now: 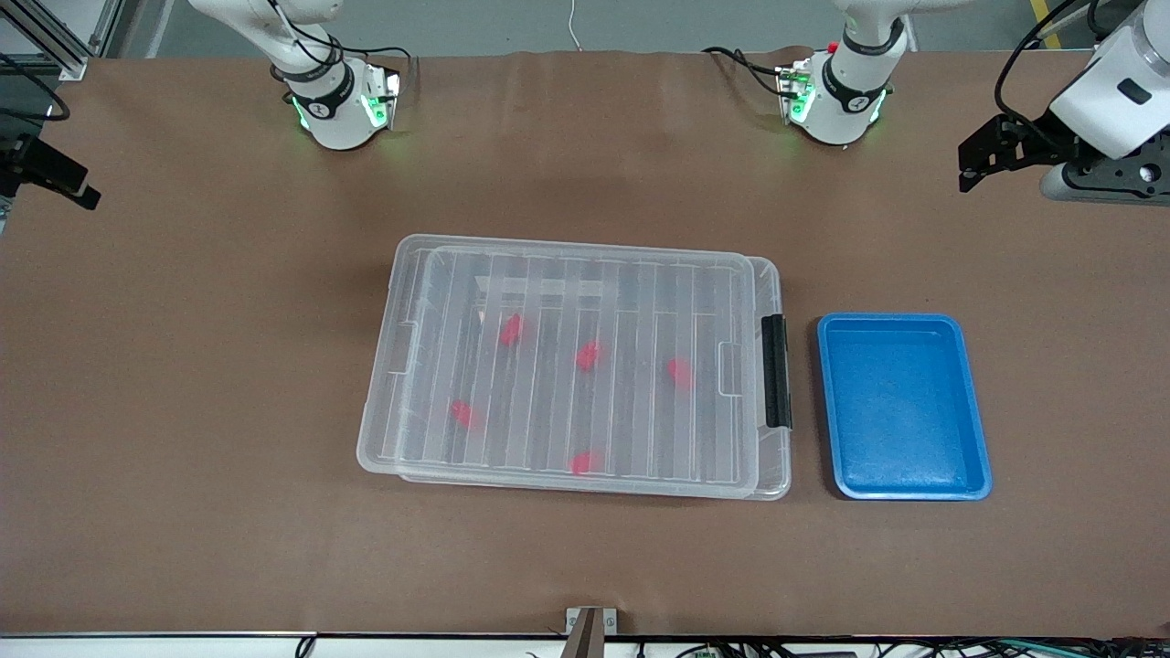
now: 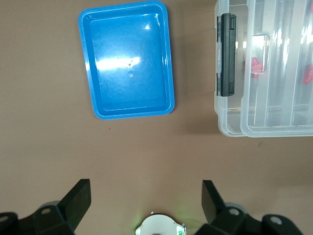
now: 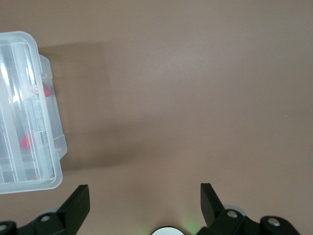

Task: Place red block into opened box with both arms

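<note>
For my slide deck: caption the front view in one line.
Five red blocks lie inside the lidded clear box beside an empty blue tray.

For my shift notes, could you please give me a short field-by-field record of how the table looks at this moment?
Box: large clear plastic storage box, ribbed clear lid resting on it, slightly askew
Latch: black latch bar at the end beside the tray
Blocks: five small red plastic blocks inside the box
Tray: blue plastic tray, nothing in it, toward the left arm's end
Left gripper: jaws open, holding nothing, over bare table
Right gripper: jaws open, holding nothing, over bare table
</note>
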{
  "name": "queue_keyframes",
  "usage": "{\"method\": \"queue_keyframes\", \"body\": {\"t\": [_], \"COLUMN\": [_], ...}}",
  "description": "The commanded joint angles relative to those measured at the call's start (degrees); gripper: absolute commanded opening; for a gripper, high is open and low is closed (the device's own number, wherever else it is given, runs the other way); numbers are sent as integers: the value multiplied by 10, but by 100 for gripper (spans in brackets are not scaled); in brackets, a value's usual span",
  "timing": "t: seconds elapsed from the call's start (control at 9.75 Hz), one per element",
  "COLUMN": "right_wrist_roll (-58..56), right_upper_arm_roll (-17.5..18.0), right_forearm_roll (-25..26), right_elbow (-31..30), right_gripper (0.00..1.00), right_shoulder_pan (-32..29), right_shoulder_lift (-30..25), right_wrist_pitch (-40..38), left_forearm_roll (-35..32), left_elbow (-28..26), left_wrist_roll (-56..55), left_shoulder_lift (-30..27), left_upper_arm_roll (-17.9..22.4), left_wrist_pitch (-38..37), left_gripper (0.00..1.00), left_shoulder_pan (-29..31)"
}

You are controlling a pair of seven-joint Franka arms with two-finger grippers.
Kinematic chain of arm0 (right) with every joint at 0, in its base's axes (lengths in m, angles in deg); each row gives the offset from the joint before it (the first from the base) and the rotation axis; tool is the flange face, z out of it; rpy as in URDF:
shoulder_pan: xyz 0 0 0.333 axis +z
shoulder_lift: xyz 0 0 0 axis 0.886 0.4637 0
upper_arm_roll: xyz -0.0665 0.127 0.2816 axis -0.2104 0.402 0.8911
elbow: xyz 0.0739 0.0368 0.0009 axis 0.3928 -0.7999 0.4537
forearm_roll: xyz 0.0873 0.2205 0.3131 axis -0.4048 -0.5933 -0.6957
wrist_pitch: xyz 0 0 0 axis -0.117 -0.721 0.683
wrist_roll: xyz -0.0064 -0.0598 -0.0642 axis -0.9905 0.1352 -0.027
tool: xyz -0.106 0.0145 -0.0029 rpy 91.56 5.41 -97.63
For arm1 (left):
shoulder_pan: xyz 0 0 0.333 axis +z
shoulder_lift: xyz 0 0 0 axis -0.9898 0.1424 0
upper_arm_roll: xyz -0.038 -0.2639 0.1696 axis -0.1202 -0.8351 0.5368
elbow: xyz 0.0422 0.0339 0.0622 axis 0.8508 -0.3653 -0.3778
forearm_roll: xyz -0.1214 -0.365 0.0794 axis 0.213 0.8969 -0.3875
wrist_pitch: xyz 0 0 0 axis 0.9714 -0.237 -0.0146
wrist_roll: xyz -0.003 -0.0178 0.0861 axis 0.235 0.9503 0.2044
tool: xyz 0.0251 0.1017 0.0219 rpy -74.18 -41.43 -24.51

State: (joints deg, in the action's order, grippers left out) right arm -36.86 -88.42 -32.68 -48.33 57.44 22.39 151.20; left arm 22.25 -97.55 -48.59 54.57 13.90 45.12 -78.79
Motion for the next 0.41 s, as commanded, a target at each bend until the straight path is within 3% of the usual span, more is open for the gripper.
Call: {"method": "queue_keyframes", "body": {"t": [0.0,0.31], "right_wrist_roll": [-12,-14], "right_upper_arm_roll": [-1,-2], "right_forearm_roll": [-9,-30], "right_elbow": [-9,-11], "right_gripper": [100,100], "right_shoulder_pan": [-3,-4], "right_shoulder_lift": [-2,-2], "right_wrist_pitch": [4,8], "left_forearm_roll": [1,1], "left_elbow": [-10,-6], "left_wrist_roll": [9,9], "left_shoulder_lift": [1,2], "left_upper_arm_roll": [-1,0], "left_wrist_pitch": [2,2], "left_gripper": [100,100], "left_shoulder_pan": [1,2]}}
